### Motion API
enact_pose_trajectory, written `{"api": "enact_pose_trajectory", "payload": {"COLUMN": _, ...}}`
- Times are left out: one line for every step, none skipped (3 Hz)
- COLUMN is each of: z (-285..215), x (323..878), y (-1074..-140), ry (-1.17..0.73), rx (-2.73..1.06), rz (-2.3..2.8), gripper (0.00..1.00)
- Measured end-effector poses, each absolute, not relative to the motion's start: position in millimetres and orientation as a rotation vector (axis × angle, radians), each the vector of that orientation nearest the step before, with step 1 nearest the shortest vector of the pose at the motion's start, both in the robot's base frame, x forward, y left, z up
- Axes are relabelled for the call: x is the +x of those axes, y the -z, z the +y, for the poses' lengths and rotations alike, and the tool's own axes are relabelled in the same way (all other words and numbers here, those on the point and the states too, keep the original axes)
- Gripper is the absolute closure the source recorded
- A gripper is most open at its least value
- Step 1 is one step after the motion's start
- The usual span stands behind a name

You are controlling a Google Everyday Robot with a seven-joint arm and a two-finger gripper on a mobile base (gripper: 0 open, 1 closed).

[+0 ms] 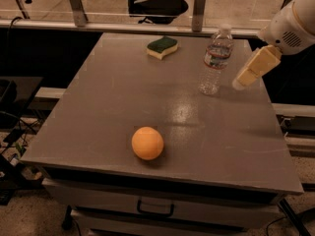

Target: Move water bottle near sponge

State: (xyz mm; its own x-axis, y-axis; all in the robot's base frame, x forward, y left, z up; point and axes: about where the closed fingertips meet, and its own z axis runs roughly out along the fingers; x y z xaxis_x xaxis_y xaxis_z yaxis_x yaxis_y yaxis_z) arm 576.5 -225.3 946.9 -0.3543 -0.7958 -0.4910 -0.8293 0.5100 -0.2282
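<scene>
My gripper [243,79] hangs above the table's [98,107] right side; I can't tell how wide it's set. I count one water bottle [215,59], one sponge [162,47] and one orange ball [147,143]. The bottle stands upright just left of the gripper, not touching it, with the sponge farther left near the far edge

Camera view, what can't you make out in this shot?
Arm: cut off by the top and right edges of the camera view. Only its end and the gripper show, hovering right of the bottle, apart from it.
Bottle label text: too small to read.
Drawer under the table: lower part cut off by the bottom edge.
Chair behind the table: top cut off by the upper edge.
</scene>
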Motion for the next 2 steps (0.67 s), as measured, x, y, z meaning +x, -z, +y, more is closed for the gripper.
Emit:
{"api": "enact_pose_trajectory", "payload": {"z": -217, "x": 601, "y": -941, "ry": -0.141, "rx": -1.251, "rz": 2.167, "gripper": 0.00}}
{"api": "enact_pose_trajectory", "payload": {"z": -197, "x": 623, "y": -938, "ry": -0.233, "rx": -1.191, "rz": 2.103, "gripper": 0.00}}
